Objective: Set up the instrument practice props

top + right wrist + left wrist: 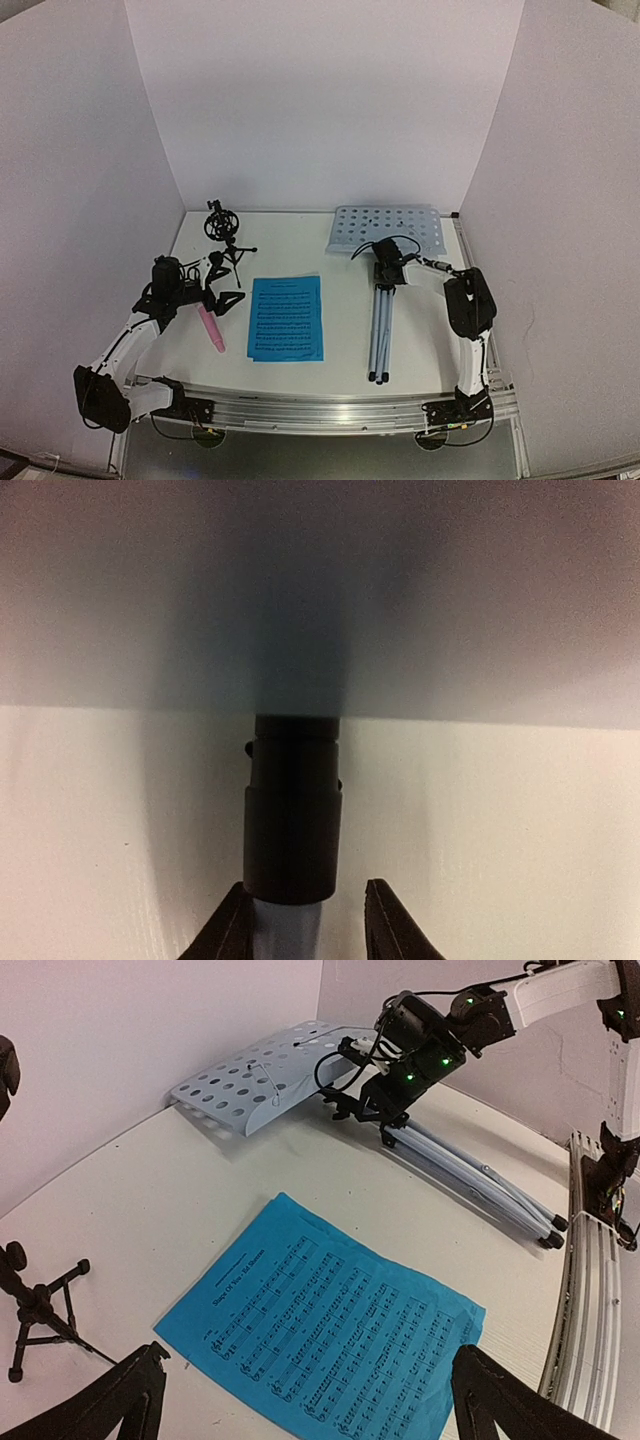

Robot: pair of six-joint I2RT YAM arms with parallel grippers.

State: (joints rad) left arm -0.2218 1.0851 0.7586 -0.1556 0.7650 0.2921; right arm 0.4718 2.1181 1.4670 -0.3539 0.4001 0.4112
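Note:
The music stand lies flat at the back right, its pale blue perforated desk (385, 230) (260, 1085) against the wall and its folded silver legs (380, 330) (480, 1185) pointing toward me. My right gripper (385, 272) (385, 1115) (305, 920) is open around the stand's pole just below the black collar (293, 810). Bright blue music sheets (287, 318) (330, 1330) lie mid-table. My left gripper (222, 285) (305, 1400) hangs open above their left edge, holding nothing. The pink microphone (211, 328) lies left of the sheets. The black tripod mic holder (222, 228) (35, 1305) stands at the back left.
White walls enclose the table on three sides. A metal rail (320, 410) (590, 1290) runs along the near edge with both arm bases on it. The right arm (470, 310) reaches in from the right side.

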